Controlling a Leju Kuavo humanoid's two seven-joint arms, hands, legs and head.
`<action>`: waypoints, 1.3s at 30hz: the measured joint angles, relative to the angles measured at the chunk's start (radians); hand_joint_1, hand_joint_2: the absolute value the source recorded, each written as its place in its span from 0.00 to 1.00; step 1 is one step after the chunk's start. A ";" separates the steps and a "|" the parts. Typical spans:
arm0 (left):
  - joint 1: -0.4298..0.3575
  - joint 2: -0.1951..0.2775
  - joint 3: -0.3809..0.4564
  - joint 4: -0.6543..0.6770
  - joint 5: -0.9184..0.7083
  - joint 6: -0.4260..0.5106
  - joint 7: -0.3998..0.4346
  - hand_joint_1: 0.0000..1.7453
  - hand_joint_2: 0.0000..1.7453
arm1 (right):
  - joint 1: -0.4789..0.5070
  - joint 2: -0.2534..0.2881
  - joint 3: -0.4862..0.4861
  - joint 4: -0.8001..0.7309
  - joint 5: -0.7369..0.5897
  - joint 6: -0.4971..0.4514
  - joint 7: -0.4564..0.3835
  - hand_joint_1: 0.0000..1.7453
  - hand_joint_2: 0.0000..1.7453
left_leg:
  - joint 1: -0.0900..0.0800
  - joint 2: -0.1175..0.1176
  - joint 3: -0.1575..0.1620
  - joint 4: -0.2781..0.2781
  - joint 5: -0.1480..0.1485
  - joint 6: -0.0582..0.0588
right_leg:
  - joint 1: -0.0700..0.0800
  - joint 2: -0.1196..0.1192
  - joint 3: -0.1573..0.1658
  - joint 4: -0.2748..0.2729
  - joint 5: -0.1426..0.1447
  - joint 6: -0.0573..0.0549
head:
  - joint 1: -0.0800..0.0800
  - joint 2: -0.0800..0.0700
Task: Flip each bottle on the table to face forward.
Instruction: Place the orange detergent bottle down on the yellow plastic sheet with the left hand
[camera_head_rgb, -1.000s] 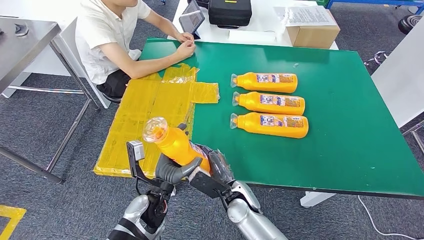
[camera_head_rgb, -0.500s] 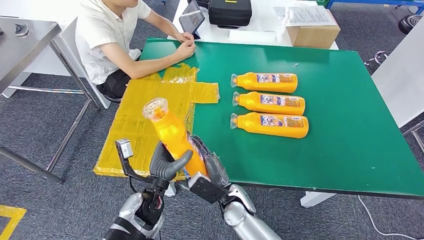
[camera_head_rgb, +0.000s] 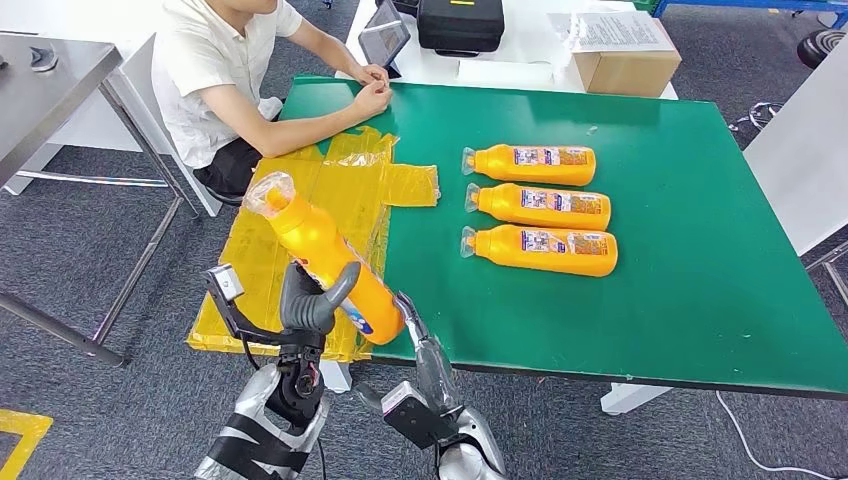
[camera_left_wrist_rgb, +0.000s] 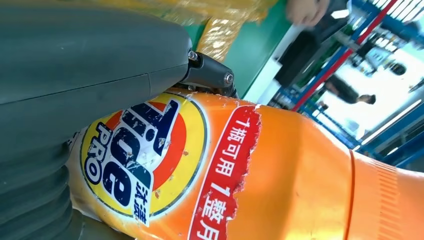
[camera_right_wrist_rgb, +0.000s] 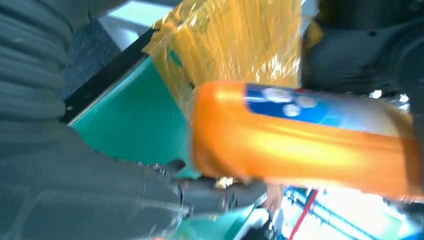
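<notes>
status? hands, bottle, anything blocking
Left robot hand holds orange bottle tilted over yellow sheet. Right robot hand open, off it. Three bottles lying on table. Nothing blocking.

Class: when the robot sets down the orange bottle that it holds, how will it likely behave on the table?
The orange bottle looks rigid, so it should keep its shape in the left hand. Its glossy plastic may slip. The three bottles lie flat without rolling, so it probably rests steadily too.
</notes>
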 joint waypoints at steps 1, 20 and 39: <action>-0.014 0.001 0.001 0.006 -0.044 0.049 -0.022 1.00 1.00 | 0.013 -0.001 -0.001 -0.013 0.014 -0.041 0.000 0.00 1.00 | 0.000 0.000 0.000 0.000 0.000 0.000 | 0.000 0.000 0.000 0.000 0.000 0.000 | 0.000 0.000; -0.334 0.090 -0.055 0.532 -1.632 0.504 0.192 1.00 1.00 | 0.244 0.043 -0.468 -0.648 0.364 -0.162 -0.001 0.00 1.00 | 0.000 0.000 0.000 0.000 0.001 0.000 | 0.000 0.000 0.000 0.000 0.001 0.000 | 0.000 0.000; -0.471 0.103 -0.029 0.710 -1.557 0.022 0.288 0.00 1.00 | 0.267 0.063 -0.448 -0.717 0.165 -0.162 -0.001 0.00 1.00 | 0.000 0.000 -0.001 0.000 0.001 -0.001 | 0.000 0.000 0.000 0.001 0.001 0.000 | 0.000 0.000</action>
